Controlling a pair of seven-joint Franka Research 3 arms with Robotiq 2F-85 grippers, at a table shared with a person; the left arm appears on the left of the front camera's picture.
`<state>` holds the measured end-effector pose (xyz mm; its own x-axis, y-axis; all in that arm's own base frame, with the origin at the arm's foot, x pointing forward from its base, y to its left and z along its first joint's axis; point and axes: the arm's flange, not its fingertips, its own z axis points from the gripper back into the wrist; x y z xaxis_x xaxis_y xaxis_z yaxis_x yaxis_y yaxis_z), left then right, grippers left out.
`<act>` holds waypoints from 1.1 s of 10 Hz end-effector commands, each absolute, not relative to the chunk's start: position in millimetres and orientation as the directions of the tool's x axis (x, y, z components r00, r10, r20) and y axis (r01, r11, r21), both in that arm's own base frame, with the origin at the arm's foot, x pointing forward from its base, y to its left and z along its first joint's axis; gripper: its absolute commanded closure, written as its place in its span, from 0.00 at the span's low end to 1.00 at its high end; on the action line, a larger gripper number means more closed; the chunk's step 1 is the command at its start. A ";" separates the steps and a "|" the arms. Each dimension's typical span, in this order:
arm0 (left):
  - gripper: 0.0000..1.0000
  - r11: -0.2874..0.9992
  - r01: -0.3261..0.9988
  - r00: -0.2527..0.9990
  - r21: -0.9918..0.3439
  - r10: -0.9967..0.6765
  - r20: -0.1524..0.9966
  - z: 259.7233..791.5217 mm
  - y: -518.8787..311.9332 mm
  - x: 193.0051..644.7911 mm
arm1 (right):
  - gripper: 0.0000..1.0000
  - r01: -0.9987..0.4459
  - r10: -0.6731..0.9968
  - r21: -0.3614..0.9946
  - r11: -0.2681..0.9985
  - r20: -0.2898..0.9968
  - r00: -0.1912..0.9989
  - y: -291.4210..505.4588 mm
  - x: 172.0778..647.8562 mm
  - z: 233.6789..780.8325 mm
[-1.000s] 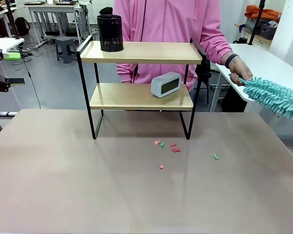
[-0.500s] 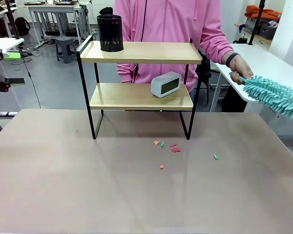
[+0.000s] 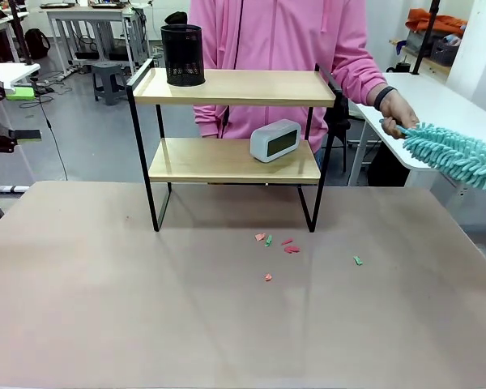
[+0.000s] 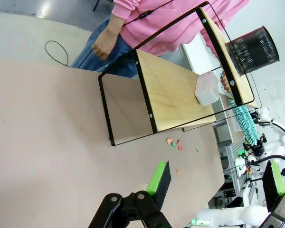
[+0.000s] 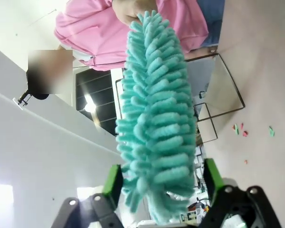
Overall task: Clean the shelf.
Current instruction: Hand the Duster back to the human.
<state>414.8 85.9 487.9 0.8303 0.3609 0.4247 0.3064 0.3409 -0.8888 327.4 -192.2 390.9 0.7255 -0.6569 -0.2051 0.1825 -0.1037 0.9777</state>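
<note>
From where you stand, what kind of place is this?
Probably a robotics lab or workshop: white worktables and a stool stand on a bare grey floor behind the person, with a cable trailing across it. The shelf on the beige tabletop looks staged for a cleaning trial.

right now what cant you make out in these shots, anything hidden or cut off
- Duster: in the front view its far end is cut off by the right edge.
- Right gripper: in the right wrist view the duster lies between the pads; contact cannot be told.
- Person's hand: its grip on the handle is too small to tell.
- Scraps on the table: too small to identify.
- Left gripper: open, its base cut off by the bottom edge.
</note>
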 end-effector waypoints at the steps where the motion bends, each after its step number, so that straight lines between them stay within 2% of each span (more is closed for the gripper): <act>1: 0.00 0.335 0.313 0.833 -0.889 0.353 0.426 489.5 88.7 413.4 | 0.00 0.114 -0.631 0.989 -0.099 -0.151 0.761 -170.6 320.8 401.6; 5: 0.00 0.335 0.313 0.833 -0.889 0.353 0.426 489.5 88.7 413.4 | 0.00 0.067 -0.452 0.996 -0.057 -0.086 0.888 -88.7 323.6 417.8; 8: 0.00 0.335 0.313 0.833 -0.889 0.353 0.426 489.5 88.7 413.4 | 0.00 0.160 -0.254 0.986 0.043 -0.144 0.956 6.7 336.2 400.2; 9: 0.00 0.335 0.313 0.833 -0.889 0.353 0.426 489.5 88.7 413.4 | 0.00 0.184 -0.227 0.980 0.072 -0.163 0.960 19.9 338.0 391.8; 10: 0.00 0.335 0.313 0.833 -0.889 0.353 0.426 489.5 88.7 413.4 | 0.00 0.195 -0.275 0.976 0.099 -0.162 0.948 20.6 341.4 388.0; 11: 0.00 0.335 0.313 0.833 -0.889 0.353 0.426 489.5 88.7 413.4 | 0.00 0.156 -0.215 0.986 0.054 -0.141 0.966 -2.5 374.4 408.1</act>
<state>415.4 86.3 487.4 0.8308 0.3613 0.4233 0.3051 0.3406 -0.8893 378.8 13.1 397.1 0.9663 -0.2050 -0.1558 0.1772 0.0908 0.9800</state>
